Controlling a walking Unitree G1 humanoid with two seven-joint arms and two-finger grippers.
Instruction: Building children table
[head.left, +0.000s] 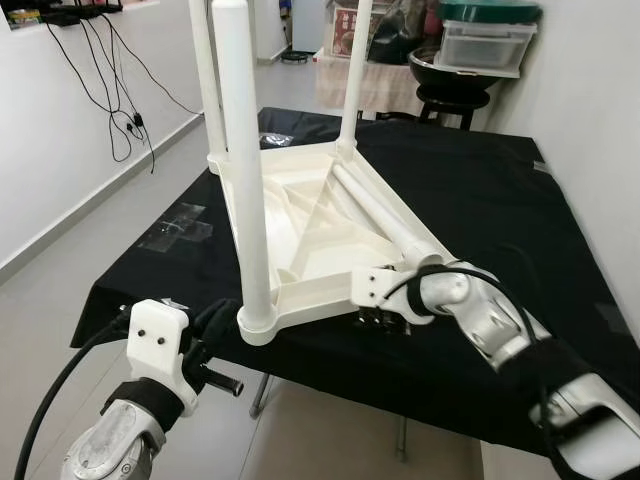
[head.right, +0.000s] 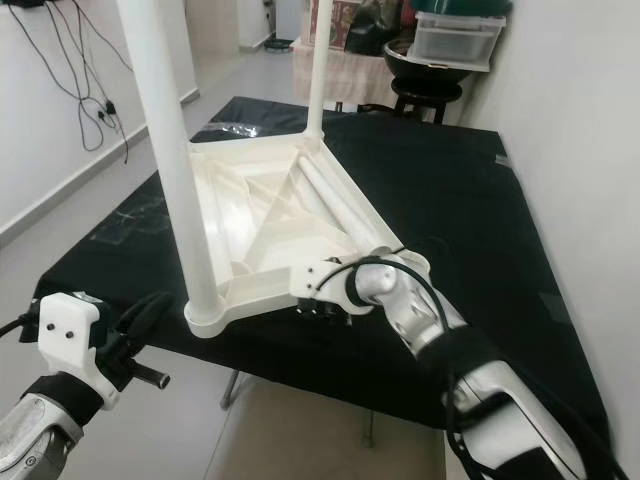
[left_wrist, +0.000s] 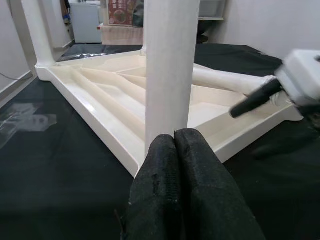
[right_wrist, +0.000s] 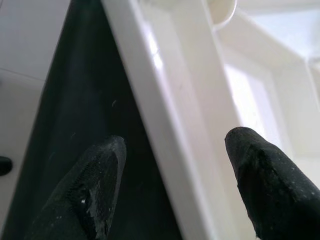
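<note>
- Left gripper nearest the camera – fingers pressed together, empty, just off the near corner leg.
- White plastic children's table lies upside down on the black-cloth-covered table; three legs point straight up, a fourth loose leg lies flat inside.
- Right gripper spread wide – straddling the table's near rim, not clamped.

White plastic table; black cloth; black fingers; silver arm
</note>
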